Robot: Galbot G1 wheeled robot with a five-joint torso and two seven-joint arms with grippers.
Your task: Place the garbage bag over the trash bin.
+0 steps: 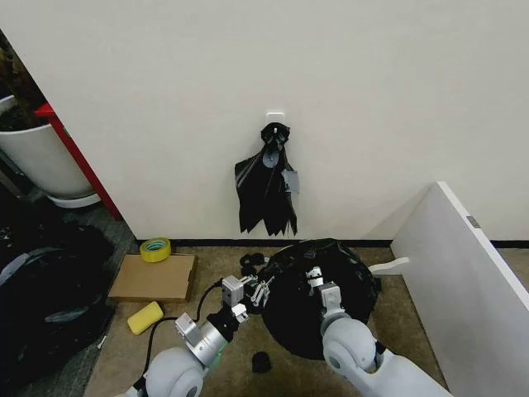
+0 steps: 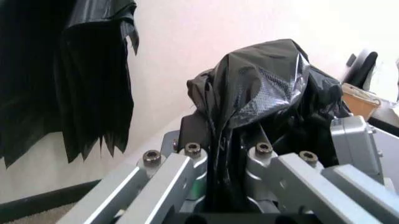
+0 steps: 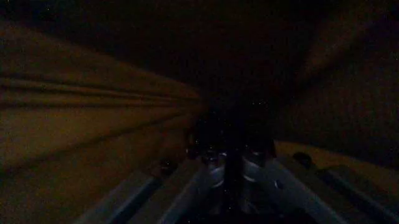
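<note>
The garbage bag (image 1: 318,289) is a glossy black mound on the floor in front of me in the head view. The trash bin is hidden, with no cream-white plastic showing under the bag. My left gripper (image 1: 258,292) is at the bag's left edge. The left wrist view shows this gripper (image 2: 227,156) shut on a bunched fold of the garbage bag (image 2: 262,84). My right gripper (image 1: 317,284) is moving inside the bag. In the dark right wrist view, plastic surrounds that gripper (image 3: 232,161), and its fingers pinch a dark fold.
A knotted bunch of black plastic (image 1: 266,186) hangs from a wall hook. A cardboard sheet (image 1: 154,277), tape roll (image 1: 155,249) and yellow sponge (image 1: 145,318) lie left. A dark heap of bags (image 1: 41,289) and a white planter (image 1: 41,157) are at far left. A white board (image 1: 463,273) leans at right.
</note>
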